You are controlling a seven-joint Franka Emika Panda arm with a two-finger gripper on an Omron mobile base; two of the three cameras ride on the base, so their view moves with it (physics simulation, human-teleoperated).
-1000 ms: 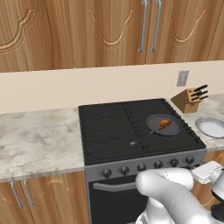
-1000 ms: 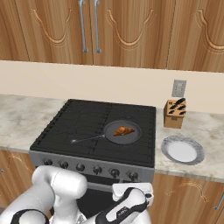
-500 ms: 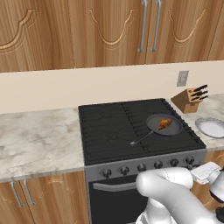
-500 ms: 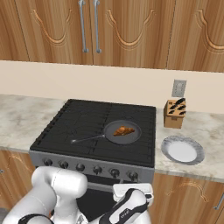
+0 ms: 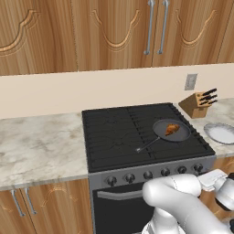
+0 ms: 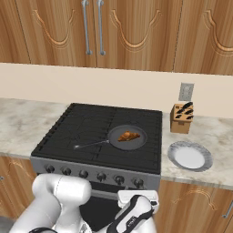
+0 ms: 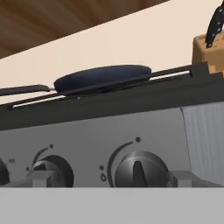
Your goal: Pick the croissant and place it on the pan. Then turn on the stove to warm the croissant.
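Note:
The golden-brown croissant (image 5: 172, 129) (image 6: 129, 135) lies in the dark grey pan (image 5: 181, 135) (image 6: 140, 132) on the right front burner of the black stove (image 5: 114, 132) (image 6: 91, 125). The pan's thin handle points towards the front left. In the hand view my gripper (image 7: 113, 179) is open and level with the stove's front panel (image 7: 87, 131). Its fingertips (image 7: 41, 178) stand wide apart on either side of a round knob (image 7: 139, 168), with nothing held. The pan (image 7: 103, 78) shows edge-on above, which hides the croissant there.
A wooden knife block (image 5: 197, 104) (image 6: 181, 119) (image 7: 209, 48) stands right of the stove, and a pale round plate (image 5: 221, 133) (image 6: 190, 156) lies in front of it. A marble counter (image 5: 36, 146) stretches to the left. A second knob (image 7: 51, 171) sits left of the first.

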